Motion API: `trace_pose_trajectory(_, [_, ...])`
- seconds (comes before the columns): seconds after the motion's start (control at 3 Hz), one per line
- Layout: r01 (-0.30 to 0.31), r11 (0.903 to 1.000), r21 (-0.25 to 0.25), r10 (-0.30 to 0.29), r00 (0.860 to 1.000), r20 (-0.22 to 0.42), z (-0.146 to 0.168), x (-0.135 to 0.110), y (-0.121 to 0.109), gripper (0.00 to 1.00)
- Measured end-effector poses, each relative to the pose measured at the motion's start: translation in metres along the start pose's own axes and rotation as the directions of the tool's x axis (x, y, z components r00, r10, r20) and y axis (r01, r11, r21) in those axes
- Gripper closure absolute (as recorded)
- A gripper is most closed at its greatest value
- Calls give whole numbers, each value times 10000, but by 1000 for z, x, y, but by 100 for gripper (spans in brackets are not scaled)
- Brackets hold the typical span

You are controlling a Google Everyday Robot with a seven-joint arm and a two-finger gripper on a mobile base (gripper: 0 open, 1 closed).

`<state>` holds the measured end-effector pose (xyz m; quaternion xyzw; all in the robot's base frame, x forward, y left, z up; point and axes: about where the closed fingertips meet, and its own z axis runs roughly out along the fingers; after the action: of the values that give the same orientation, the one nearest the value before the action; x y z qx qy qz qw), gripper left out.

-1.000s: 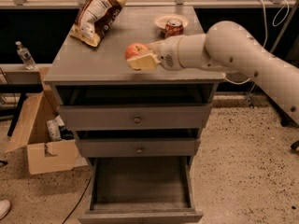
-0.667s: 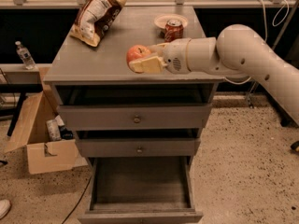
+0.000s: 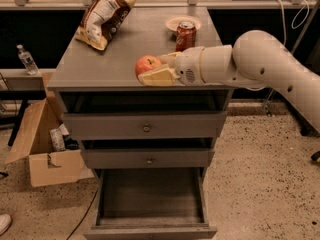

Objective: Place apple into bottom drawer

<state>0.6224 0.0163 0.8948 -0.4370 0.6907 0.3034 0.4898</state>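
Claw (image 3: 153,68): at the front edge of the desk (image 3: 125,39), fingers closed around the apple (image 3: 147,64)
Apple: held in the claw, high above the drawers
Bottom drawer (image 3: 150,200): pulled out, well below the apple
Soda can (image 3: 185,34): just behind the claw

Speckled floor (image 3: 260,184), open cardboard box (image 3: 50,166) on it, dark wall panels (image 3: 35,34) behind

1 cam, high, facing cabinet (image 3: 115,126), tilted down, gripper (image 3: 154,69) w/ apple (image 3: 146,63) centre
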Motion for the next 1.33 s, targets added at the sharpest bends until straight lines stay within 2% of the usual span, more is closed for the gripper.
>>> trace_pose_trajectory(0.33, [198,9996,198,-197,9998,-53,-11,12,27,100])
trace_pose_trajectory(0.67, [-99,9995,286,102,9999,-93,-11,56,57,100])
trace_pose_trajectory(1.0, [-617,9966,539,637,9973,-364,-4,107,70,100])
trace_pose_trajectory(1.33, [-1311,9871,923,1370,9887,-613,7,167,76,100])
